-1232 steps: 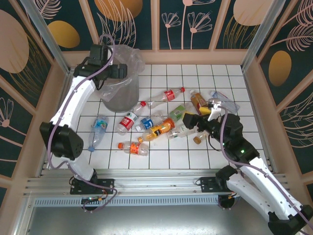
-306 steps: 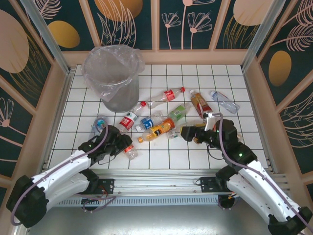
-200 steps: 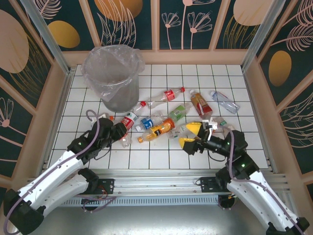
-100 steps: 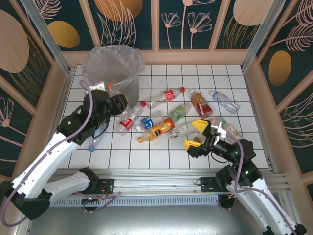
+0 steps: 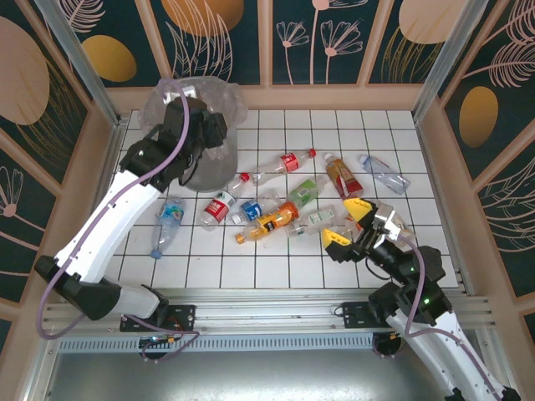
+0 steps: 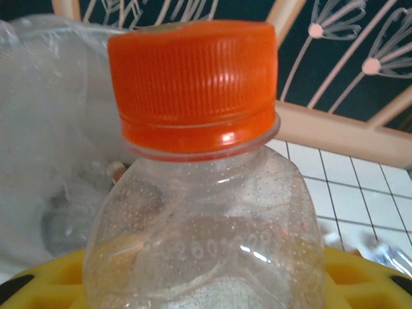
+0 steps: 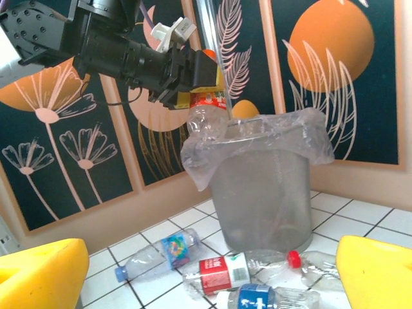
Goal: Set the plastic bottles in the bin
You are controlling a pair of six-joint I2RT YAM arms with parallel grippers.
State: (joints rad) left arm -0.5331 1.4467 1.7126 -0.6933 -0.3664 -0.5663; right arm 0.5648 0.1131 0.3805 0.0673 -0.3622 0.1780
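Note:
My left gripper (image 5: 212,134) is shut on a small clear bottle (image 6: 199,212) with an orange cap (image 6: 193,77), its yellow fingers (image 6: 364,277) pressing the bottle's sides. In the right wrist view that held bottle (image 7: 206,119) hangs at the rim of the bin (image 7: 264,180), a grey bucket with a crinkled clear bag (image 5: 180,100). Several plastic bottles lie on the tiles: a blue-label one (image 5: 167,221), a red-label one (image 5: 219,205), an orange one (image 5: 272,221), a green one (image 5: 305,192). My right gripper (image 5: 351,224) stands open and empty, just right of the pile.
More bottles lie at the back right: a long red-label one (image 5: 284,161), a brown one (image 5: 338,174) and a clear one (image 5: 384,174). Wooden walls (image 5: 435,150) fence the white tiled floor (image 5: 276,267) on three sides.
My left arm has swung up and back, carrying the orange-capped bottle from beside the bin to its rim. The right gripper has drifted toward the front, still open.

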